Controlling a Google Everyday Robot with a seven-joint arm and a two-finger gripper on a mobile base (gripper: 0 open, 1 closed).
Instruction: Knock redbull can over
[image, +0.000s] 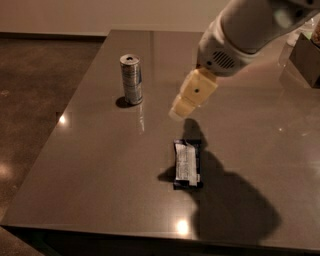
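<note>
The redbull can stands upright on the far left part of the grey table; it is slim, silver with blue panels. My gripper hangs above the table middle, to the right of the can and apart from it, with its cream-coloured finger pointing down and to the left. The white arm reaches in from the upper right. The gold can is hidden behind the arm.
A dark snack packet with a white label lies flat just below the gripper. A dark box stands at the table's far right edge. The table's left and front edges drop to a brown floor.
</note>
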